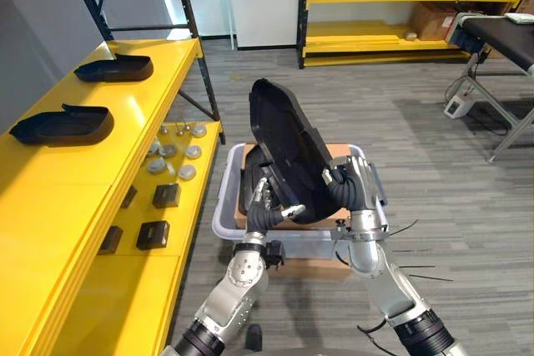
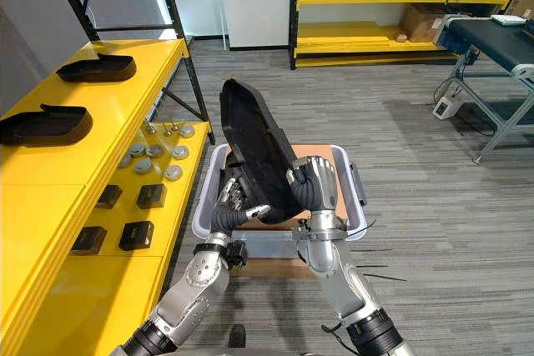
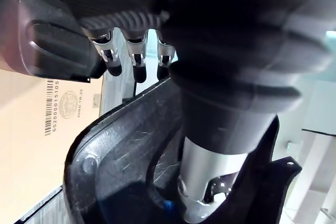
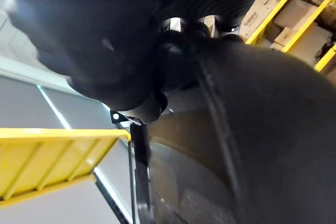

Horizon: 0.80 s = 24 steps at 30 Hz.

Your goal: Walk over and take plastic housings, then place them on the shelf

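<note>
The left hand (image 1: 269,206) is open at the lower rim of the black housing (image 1: 288,143), and the right hand (image 1: 350,185) clamps its right edge. It is held above the white bin (image 1: 224,214), near the yellow shelf (image 1: 83,172). Its long axis stands steeply (top end tipped away and leftward).

A barcode (image 3: 50,107) with digits marks the cardboard (image 3: 31,156); a printed word marks a box (image 4: 265,3).
</note>
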Tool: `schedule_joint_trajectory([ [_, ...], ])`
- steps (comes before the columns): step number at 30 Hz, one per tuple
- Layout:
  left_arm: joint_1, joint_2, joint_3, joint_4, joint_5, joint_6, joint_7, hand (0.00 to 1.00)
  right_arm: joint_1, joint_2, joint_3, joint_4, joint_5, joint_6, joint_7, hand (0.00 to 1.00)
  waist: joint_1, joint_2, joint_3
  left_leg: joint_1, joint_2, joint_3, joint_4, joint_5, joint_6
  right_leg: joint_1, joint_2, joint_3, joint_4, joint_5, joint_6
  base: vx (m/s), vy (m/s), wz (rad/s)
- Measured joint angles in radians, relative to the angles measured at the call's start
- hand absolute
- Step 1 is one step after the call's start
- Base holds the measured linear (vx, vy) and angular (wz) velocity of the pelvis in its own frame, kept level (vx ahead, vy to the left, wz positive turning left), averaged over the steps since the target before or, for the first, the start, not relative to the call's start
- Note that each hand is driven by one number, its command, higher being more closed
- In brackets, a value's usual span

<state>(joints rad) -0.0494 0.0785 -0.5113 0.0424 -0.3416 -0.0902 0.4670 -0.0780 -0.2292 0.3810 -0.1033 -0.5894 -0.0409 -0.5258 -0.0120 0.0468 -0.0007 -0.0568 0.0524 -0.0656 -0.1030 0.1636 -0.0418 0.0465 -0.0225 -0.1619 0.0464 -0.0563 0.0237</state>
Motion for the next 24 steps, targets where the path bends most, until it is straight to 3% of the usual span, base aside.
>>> schedule_joint_trajectory([
  [6, 0.002, -0.002, 0.045, -0.030, 0.021, 0.000, 0.004, 0.00, 0.034, 0.017, -0.006, 0.007, 0.000, -0.002, 0.000, 1.00, 0.000, 0.000, 0.000, 0.001, 0.000, -0.001, 0.000, -0.003, -0.004, 0.002, 0.002, -0.003, -0.012, -0.001, 0.001, -0.01, -0.002, 0.00],
  [11, 0.027, -0.014, 0.089, -0.113, 0.075, -0.005, -0.006, 0.00, 0.035, 0.038, -0.053, 0.038, 0.003, -0.038, -0.002, 1.00, 0.000, 0.000, 0.000, 0.001, -0.001, -0.002, 0.000, 0.000, 0.000, 0.003, 0.001, -0.004, -0.011, -0.001, 0.000, 0.00, 0.000, 0.00],
  [18, 0.086, -0.017, 0.139, -0.236, 0.142, -0.054, -0.031, 0.00, 0.041, 0.046, -0.162, 0.126, 0.009, 0.006, 0.003, 1.00, 0.003, -0.001, -0.001, 0.001, -0.002, -0.014, 0.000, 0.000, 0.000, 0.008, -0.002, -0.017, -0.008, -0.002, 0.001, 0.00, -0.001, 0.05],
  [24, 0.156, -0.017, 0.165, -0.245, 0.147, -0.068, -0.054, 0.00, 0.041, 0.059, -0.258, 0.117, 0.013, 0.011, 0.001, 1.00, 0.003, -0.001, -0.001, 0.001, -0.002, -0.014, -0.001, 0.000, 0.000, 0.008, -0.002, -0.018, -0.008, -0.003, 0.002, 0.00, 0.000, 0.00],
])
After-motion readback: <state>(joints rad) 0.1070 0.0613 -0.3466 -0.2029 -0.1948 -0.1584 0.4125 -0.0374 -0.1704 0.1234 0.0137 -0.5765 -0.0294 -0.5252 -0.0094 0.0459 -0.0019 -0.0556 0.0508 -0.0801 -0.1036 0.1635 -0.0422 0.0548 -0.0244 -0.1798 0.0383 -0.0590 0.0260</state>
